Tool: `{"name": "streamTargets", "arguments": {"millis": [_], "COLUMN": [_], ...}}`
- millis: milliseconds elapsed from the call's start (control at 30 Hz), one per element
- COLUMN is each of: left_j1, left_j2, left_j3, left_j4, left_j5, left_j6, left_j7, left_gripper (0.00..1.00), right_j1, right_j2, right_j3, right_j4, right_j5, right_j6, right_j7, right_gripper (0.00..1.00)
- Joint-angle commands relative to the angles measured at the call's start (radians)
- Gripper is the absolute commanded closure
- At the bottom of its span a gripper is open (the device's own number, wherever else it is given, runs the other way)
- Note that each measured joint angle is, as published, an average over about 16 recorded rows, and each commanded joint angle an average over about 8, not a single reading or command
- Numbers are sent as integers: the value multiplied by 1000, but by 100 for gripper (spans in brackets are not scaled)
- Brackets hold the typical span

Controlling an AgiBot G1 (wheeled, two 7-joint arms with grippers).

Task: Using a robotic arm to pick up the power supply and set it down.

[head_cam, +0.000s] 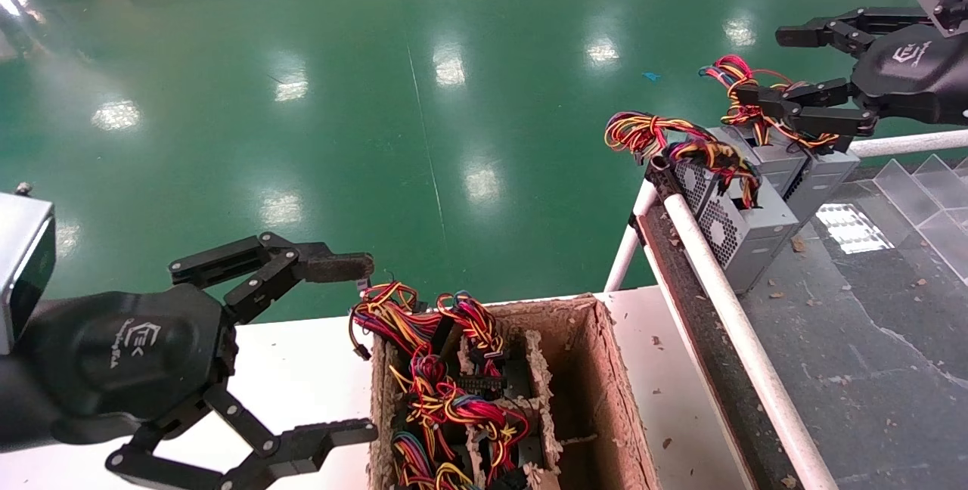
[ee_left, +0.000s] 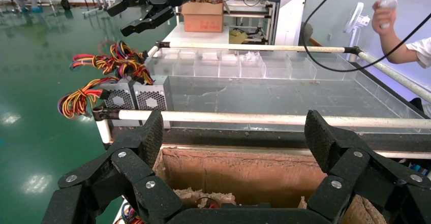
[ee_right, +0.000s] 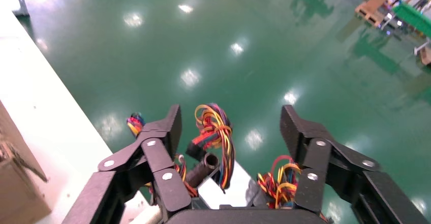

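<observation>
Our left tool (ee_left: pixel 231 132) gapes wide above the cardboard box (ee_left: pixel 234 170); beyond the white rail (ee_left: pixel 264 118), two supplies (ee_left: pixel 137 98) sit beneath our right tool (ee_left: pixel 134 16).

We note a white table (head_cam: pixel 302 369) bearing a brown cardboard box (head_cam: pixel 605 399), and beside it a dark, debris-strewn conveyor surface (head_cam: pixel 870 339) carrying grey power supplies (head_cam: pixel 745 237) at its far corner.

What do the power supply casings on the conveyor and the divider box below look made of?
The power supplies look like bare grey sheet metal, matte, with punched fan grilles. The box looks like brown cardboard, its torn edges fuzzy and fibrous. The right gripper hovers open above the units; the left gripper waits open by the box.
</observation>
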Motion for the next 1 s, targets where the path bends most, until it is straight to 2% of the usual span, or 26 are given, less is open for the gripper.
{"name": "streamTargets", "arguments": {"millis": [33, 1000], "left_j1": [0, -1], "left_j2": [0, -1], "left_j3": [0, 2], "left_j4": [0, 0], "left_j5": [0, -1], "left_j6": [0, 0], "left_j7": [0, 1], "left_gripper": [0, 0], "right_j1": [-32, -517], "right_j2": [8, 129], "right_j3": [7, 116], "right_j4": [41, 654], "right_j5": [25, 399], "right_j6": [-3, -50], "right_j7": [20, 316], "right_gripper": [0, 0]}}
